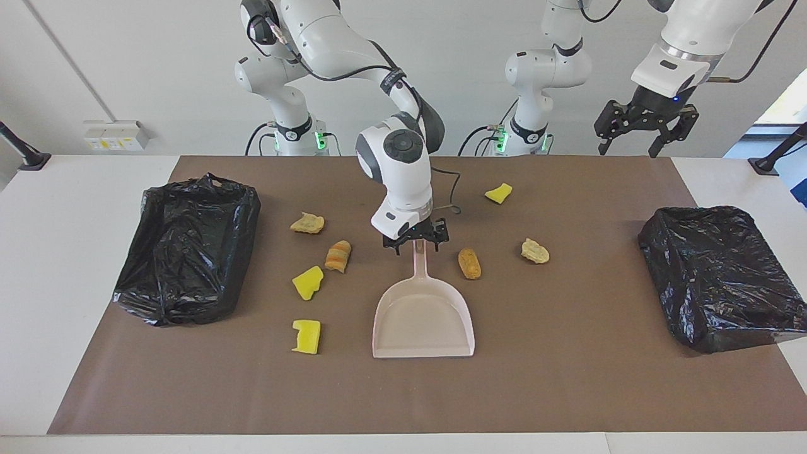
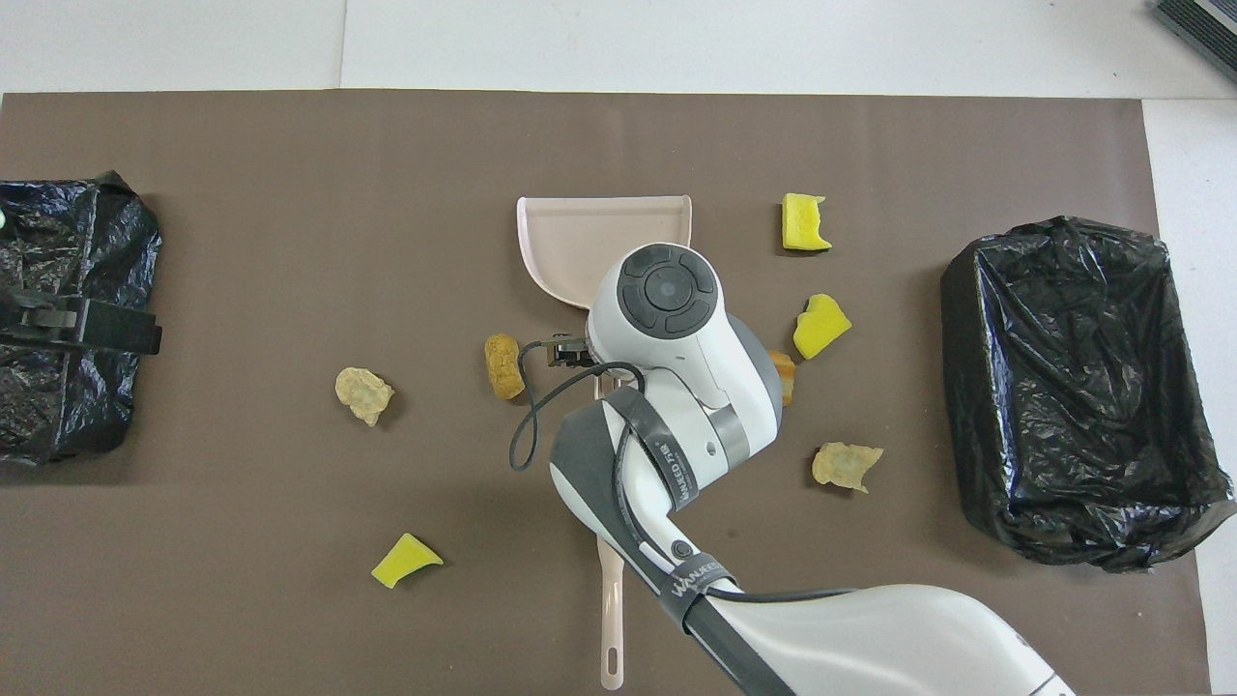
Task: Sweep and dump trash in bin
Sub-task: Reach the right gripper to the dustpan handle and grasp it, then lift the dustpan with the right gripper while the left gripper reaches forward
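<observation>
On a white table before a pale wall, brown paper carries a black-lined bin, the trash scattered around a dustpan, whose handle the open, empty right gripper straddles, another bin, with the left gripper raised open, empty.

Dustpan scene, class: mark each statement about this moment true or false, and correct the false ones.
1. The right gripper is over the dustpan handle with its fingers open. True.
2. The dustpan already holds two scraps. False: its tray is bare, and all seven scraps lie on the brown mat.
3. The left gripper is up in the air, holding nothing. True.
4. The orange bread-like piece lies inside a black-lined bin. False: it lies on the mat beside the dustpan handle.
5. A black-lined bin sits at each end of the table. True; the other bin is at the left arm's end.
</observation>
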Controlling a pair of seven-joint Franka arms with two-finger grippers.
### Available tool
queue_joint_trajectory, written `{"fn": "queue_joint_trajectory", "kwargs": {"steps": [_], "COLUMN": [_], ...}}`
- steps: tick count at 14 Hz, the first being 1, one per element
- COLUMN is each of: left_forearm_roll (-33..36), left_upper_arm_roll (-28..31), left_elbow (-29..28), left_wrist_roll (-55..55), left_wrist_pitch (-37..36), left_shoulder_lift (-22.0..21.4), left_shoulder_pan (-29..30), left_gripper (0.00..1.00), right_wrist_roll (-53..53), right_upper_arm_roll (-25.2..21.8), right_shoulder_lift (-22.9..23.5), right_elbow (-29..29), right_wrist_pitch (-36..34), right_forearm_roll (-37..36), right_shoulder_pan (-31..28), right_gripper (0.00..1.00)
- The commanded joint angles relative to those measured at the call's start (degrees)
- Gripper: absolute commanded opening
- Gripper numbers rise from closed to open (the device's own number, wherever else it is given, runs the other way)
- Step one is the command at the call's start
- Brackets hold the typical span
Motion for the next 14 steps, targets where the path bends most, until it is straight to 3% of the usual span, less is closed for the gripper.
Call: {"fn": "queue_joint_trajectory", "kwargs": {"steps": [1, 3, 4, 5, 6, 9, 14], "left_forearm_roll": [0.1, 0.1, 0.1, 0.1, 0.1, 0.1, 0.1], "left_upper_arm_roll": [0.4, 0.5, 0.5, 0.5, 0.5, 0.5, -1.2], "left_elbow": [-1.5, -1.7, -1.8, -1.8, -1.8, -1.8, -2.0], "left_wrist_roll": [0.7, 0.7, 0.7, 0.7, 0.7, 0.7, 0.6], "left_wrist_pitch": [0.4, 0.1, 0.1, 0.0, 0.1, 0.1, -0.1], "left_shoulder_lift": [-1.2, -1.5, -1.6, -1.6, -1.6, -1.6, -1.8], "left_shoulder_pan": [0.4, 0.3, 0.3, 0.3, 0.3, -0.3, -0.6], "left_gripper": [1.0, 1.0, 1.0, 1.0, 1.0, 1.0, 1.0], "right_wrist_roll": [-1.3, -1.4, -1.5, -1.5, -0.8, -3.6, -19.1], "right_upper_arm_roll": [0.0, 0.0, 0.0, 0.0, 0.0, 0.0, -0.3], "right_shoulder_lift": [-0.1, -0.3, -0.4, -0.4, -0.3, -0.1, -1.0], "right_elbow": [-1.8, -2.4, -2.5, -2.5, -2.3, -1.8, -0.6], "right_wrist_pitch": [1.2, 1.2, 1.0, 1.0, 0.8, 0.4, 1.5], "right_forearm_roll": [1.4, 1.4, 1.4, 1.5, 1.6, 1.5, 2.2], "right_shoulder_pan": [0.2, 0.2, 0.2, 0.2, 0.2, -1.1, -4.0], "right_gripper": [0.96, 0.77, 0.55, 0.16, 0.0, 0.0, 0.0]}}
